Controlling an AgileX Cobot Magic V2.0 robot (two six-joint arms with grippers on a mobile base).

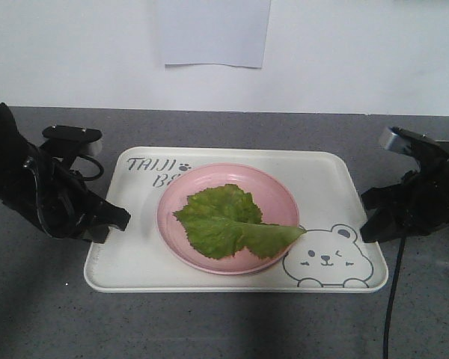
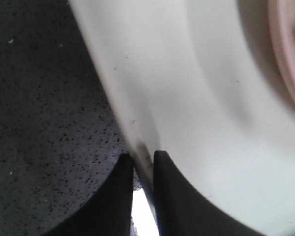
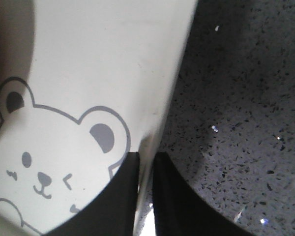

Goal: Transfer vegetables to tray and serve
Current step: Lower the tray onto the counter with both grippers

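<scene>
Lettuce (image 1: 232, 224), one flat crinkly green leaf with a pale midrib, lies across a round pink plate (image 1: 284, 196), its tip poking just over the plate's rim toward the cartoon bear (image 1: 328, 258) printed on the tray. That cream-white tray (image 1: 127, 258) carries the plate in its middle and is held up a little above the speckled grey counter (image 1: 209, 321), with grey lettering partly hidden behind the plate. On either short side an arm has hold of it. The left claw (image 2: 143, 157) is pinched on the tray's edge, its two dark fingers (image 2: 174, 196) close together with the thin white rim caught between them, one on the counter side and one over the tray. The right claw (image 3: 146, 160) is clamped on the opposite rim in the same way, right beside the bear's ear. A pale sheet of paper (image 1: 213, 34) hangs on the wall behind. From the front, both arms look low and level with the tray.
</scene>
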